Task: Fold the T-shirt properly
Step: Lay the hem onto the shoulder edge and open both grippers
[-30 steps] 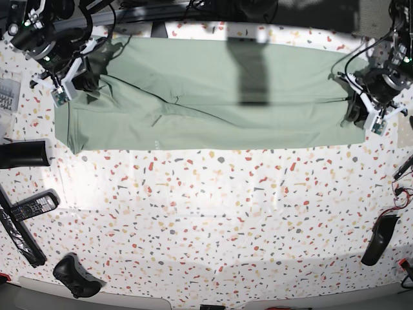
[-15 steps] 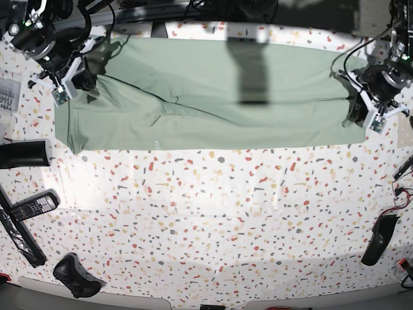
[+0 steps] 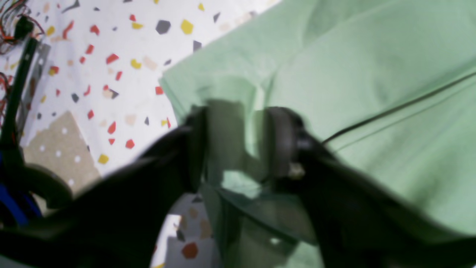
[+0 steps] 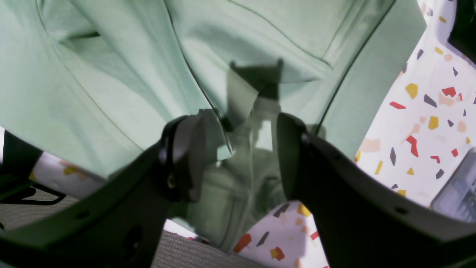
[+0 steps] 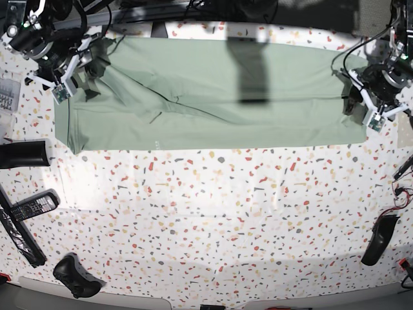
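Observation:
The T-shirt (image 5: 226,97) lies as a long pale green band across the far part of the speckled table, folded lengthwise. My left gripper (image 5: 361,106) is at its right end. In the left wrist view the left gripper (image 3: 238,149) is open, and a loose fold of the T-shirt (image 3: 372,74) hangs between its fingers (image 3: 282,145). My right gripper (image 5: 80,74) is at the shirt's left end. In the right wrist view the right gripper (image 4: 238,152) is also open, with a slack fold of the T-shirt (image 4: 111,56) in the gap, unpinched.
Along the table's left edge lie a grey keypad (image 5: 8,95), a black cylinder (image 5: 22,155), a remote control (image 5: 32,205), a black strip (image 5: 19,236) and a game controller (image 5: 77,276). A black object (image 5: 379,239) and cables lie at the right edge.
Both grippers were shut on the shirt's ends and now stand open, letting the fabric go slack. The gripper at the shirt's left end has moved slightly toward the table's far edge.

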